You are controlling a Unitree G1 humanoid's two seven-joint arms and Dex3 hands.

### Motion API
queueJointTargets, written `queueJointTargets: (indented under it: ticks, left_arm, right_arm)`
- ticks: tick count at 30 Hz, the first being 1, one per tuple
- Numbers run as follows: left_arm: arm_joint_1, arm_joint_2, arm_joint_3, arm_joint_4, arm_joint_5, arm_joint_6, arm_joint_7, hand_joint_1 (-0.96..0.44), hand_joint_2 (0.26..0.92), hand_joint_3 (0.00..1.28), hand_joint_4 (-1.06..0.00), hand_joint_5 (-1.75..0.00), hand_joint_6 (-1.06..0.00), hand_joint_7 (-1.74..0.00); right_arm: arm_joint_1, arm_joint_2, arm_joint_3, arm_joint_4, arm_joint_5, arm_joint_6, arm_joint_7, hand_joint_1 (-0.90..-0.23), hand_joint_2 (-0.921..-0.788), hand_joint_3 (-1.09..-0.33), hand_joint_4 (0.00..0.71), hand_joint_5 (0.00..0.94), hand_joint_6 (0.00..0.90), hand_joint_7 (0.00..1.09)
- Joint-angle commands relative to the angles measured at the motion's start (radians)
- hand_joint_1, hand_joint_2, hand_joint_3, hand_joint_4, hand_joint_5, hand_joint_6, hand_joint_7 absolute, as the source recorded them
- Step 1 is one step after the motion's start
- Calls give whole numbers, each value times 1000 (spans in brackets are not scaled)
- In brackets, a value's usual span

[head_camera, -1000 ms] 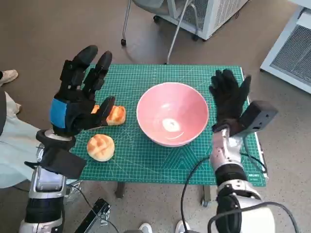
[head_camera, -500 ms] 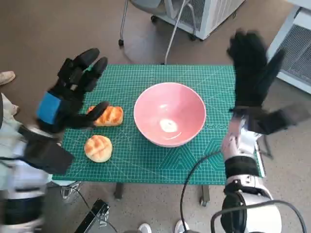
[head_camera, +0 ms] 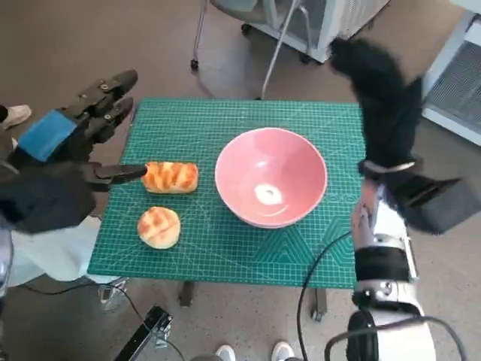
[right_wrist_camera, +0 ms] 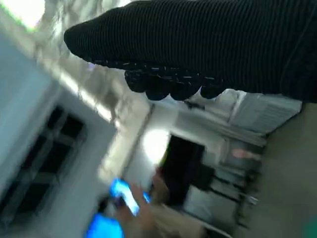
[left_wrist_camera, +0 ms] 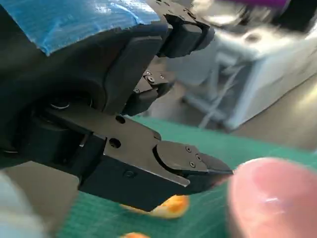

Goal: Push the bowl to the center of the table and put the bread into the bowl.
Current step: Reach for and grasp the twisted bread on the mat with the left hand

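Observation:
The pink bowl (head_camera: 270, 174) sits near the middle of the green mat (head_camera: 225, 241), its blurred rim (left_wrist_camera: 272, 198) showing in the left wrist view. An oblong bread (head_camera: 170, 177) lies left of it, with a round bun (head_camera: 158, 226) nearer the front edge. In the left wrist view a piece of bread (left_wrist_camera: 166, 208) shows under the fingers. My left hand (head_camera: 71, 139) hovers open off the mat's left edge, thumb tip close to the oblong bread. My right hand (head_camera: 379, 98) is raised high over the mat's right side, open and holding nothing.
A chair base (head_camera: 240, 30) and white cabinets (head_camera: 451, 68) stand beyond the table. A person's shoe (head_camera: 11, 116) and pale clothing (head_camera: 45, 248) are at the left. The right wrist view points away from the table at a blurred room.
My left hand has drawn back leftward off the mat, uncovering the oblong bread. My right hand has risen from beside the bowl to high above the right side. The view shifted slightly.

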Motion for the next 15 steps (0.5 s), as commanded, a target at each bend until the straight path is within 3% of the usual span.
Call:
queueJointTargets:
  ticks: [1,15]
  left_arm:
    - [-46,18,-69,43,48,-6,-36,105,756,186,1,1,-83,-129]
    - [-119,-19,-214,208,164,-146,-33,78,751,209,1,1,-122,-118]
  right_arm:
    - [47,-14,25,-3,-21,18,-14,-638,-921,-715,337,26,58,761]
    - [74,-6,48,-27,-26,48,-65,-578,-921,-763,334,20,34,799]
